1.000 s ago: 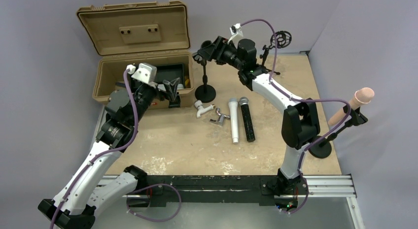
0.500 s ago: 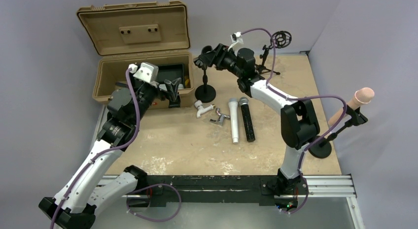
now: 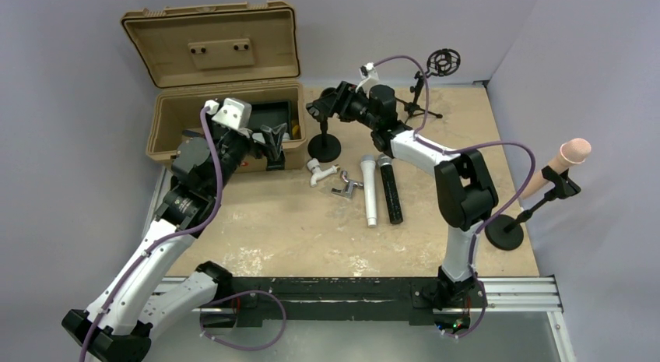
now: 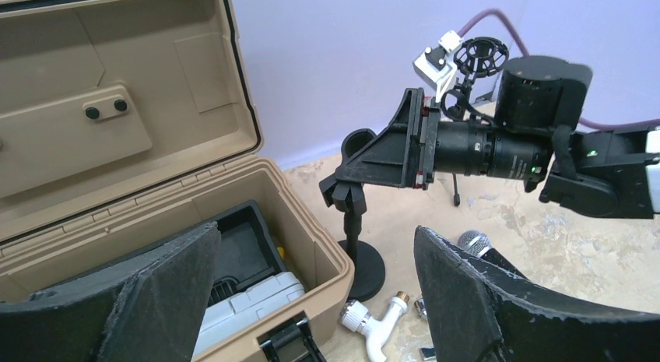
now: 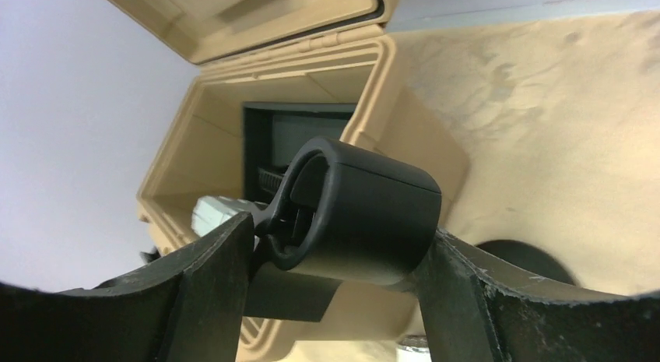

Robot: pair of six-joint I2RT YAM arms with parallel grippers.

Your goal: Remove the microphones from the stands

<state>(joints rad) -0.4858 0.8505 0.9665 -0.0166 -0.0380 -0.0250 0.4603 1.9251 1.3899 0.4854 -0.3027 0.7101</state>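
The right gripper (image 5: 336, 228) has its jaws about half apart, with the black clip (image 5: 366, 214) of the small stand (image 3: 324, 149) between its fingers (image 5: 156, 300). They sit against the clip or just off it, and I cannot tell whether they pinch. The clip looks empty.

Below and behind the gripper, a silver microphone (image 3: 370, 189) and a black microphone (image 3: 387, 188) lie loose side by side. Ahead of the fingertips stands the open tan case (image 3: 210, 43), where the left gripper (image 3: 272, 136) hovers wide open and empty.

The only one seated on a stand is the pink microphone (image 3: 566, 158), well apart from the gripper and far behind it in its holder (image 3: 562, 183).

As I judge it, the grip belongs there. Back squarely off the clip so the light stand does not tip. Then take the pink body above the holder and draw it out along the holder's axis, never sideways, since that tall stand looks ready to topple.
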